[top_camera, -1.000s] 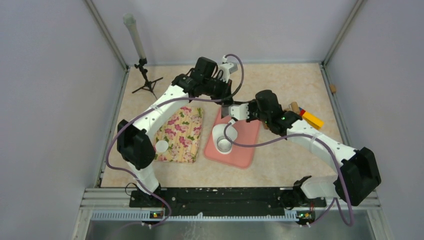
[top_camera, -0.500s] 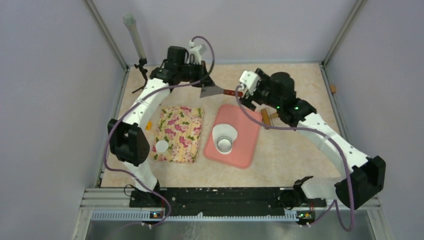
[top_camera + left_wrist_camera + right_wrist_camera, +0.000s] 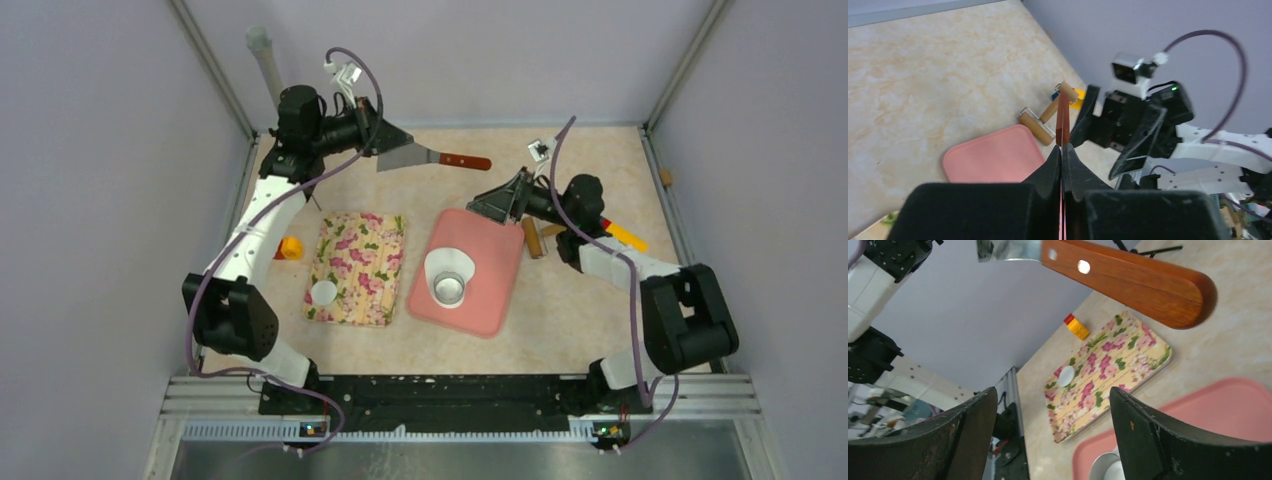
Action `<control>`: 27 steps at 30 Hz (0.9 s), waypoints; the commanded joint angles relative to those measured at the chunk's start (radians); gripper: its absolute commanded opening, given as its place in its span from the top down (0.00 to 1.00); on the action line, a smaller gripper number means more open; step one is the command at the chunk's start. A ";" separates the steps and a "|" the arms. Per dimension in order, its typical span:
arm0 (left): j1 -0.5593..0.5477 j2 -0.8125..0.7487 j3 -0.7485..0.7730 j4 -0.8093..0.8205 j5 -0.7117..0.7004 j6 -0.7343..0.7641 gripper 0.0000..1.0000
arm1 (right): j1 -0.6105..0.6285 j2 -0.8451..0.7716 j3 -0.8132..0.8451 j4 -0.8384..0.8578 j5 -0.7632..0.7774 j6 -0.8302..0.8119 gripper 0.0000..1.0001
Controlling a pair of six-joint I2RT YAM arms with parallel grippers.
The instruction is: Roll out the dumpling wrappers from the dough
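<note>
The white dough (image 3: 447, 263) lies on the pink board (image 3: 492, 290), with the metal ring cutter (image 3: 450, 291) standing on its near part. One dumpling wrapper (image 3: 323, 292), a small white disc, sits on the floral tray (image 3: 360, 262); the right wrist view also shows this wrapper (image 3: 1066, 375). My left gripper (image 3: 378, 140) is at the back left, shut on the blade of a scraper (image 3: 402, 156), whose wooden handle (image 3: 466, 160) points right. My left gripper (image 3: 1062, 149) pinches the blade edge-on. My right gripper (image 3: 497, 203) is open and empty over the board's far edge, below the handle (image 3: 1133, 280).
A wooden rolling pin (image 3: 533, 237) lies right of the board, with a yellow and red object (image 3: 623, 234) beyond it. A small orange object (image 3: 290, 247) sits left of the tray. A tripod with a tube (image 3: 263, 52) stands at the back left corner.
My right gripper has opened and let go of the scraper handle, then risen a little. My left arm has carried the scraper up and to the back left.
</note>
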 commanded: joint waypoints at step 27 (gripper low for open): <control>-0.064 -0.022 -0.286 0.352 0.075 -0.207 1.00 | 0.019 0.282 0.153 0.713 0.120 0.513 0.47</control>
